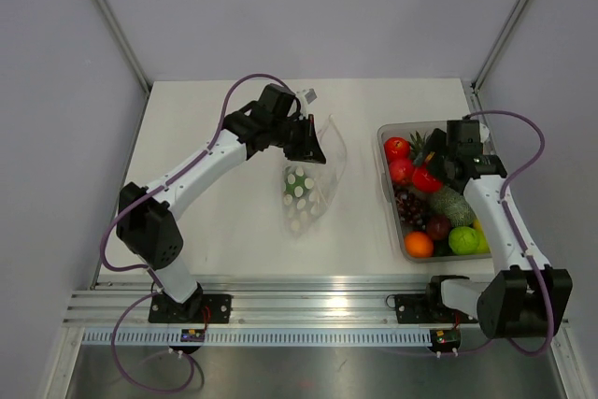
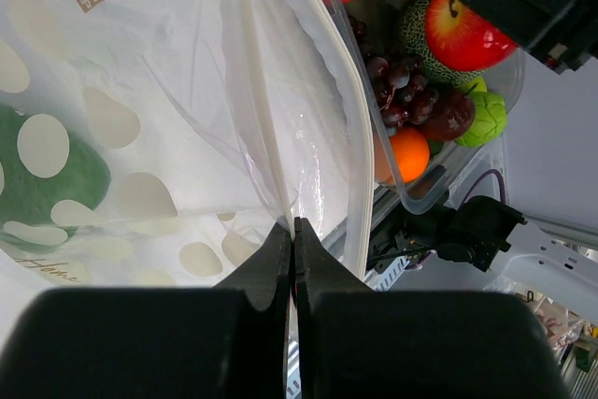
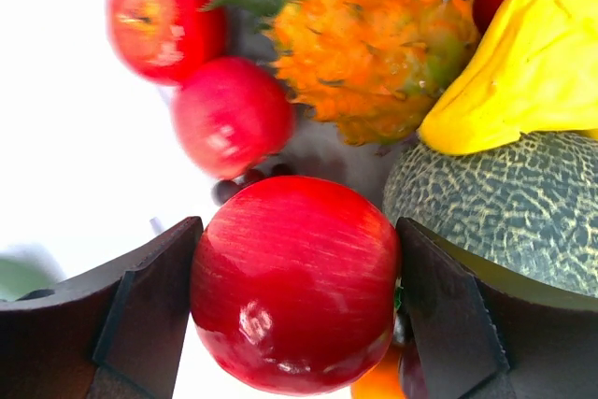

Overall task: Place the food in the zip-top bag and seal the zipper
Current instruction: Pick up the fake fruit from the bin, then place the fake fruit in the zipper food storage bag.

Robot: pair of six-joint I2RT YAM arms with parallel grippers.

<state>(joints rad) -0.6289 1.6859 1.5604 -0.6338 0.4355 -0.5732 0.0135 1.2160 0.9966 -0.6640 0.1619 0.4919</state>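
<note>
The zip-top bag [image 1: 313,179], clear with white dots, lies mid-table with its mouth lifted. A green piece of food [image 1: 297,184] sits inside it. My left gripper [image 2: 292,231] is shut on the bag's mouth edge, pinching the zipper [image 2: 257,91] strip. The rest of the food fills the clear tray [image 1: 392,217] on the right. My right gripper [image 3: 294,277] is down in that tray, shut on a red apple [image 3: 294,282], with both fingers [image 3: 140,315] pressed against its sides. In the top view the apple [image 1: 427,179] sits just under the right gripper [image 1: 434,170].
Around the apple lie a netted green melon [image 3: 505,203], a yellow piece [image 3: 523,72], an orange spiky fruit [image 3: 374,44], two more red fruits [image 3: 229,114] and dark grapes [image 1: 408,205]. The tray's rim [image 2: 360,109] runs close beside the bag's mouth.
</note>
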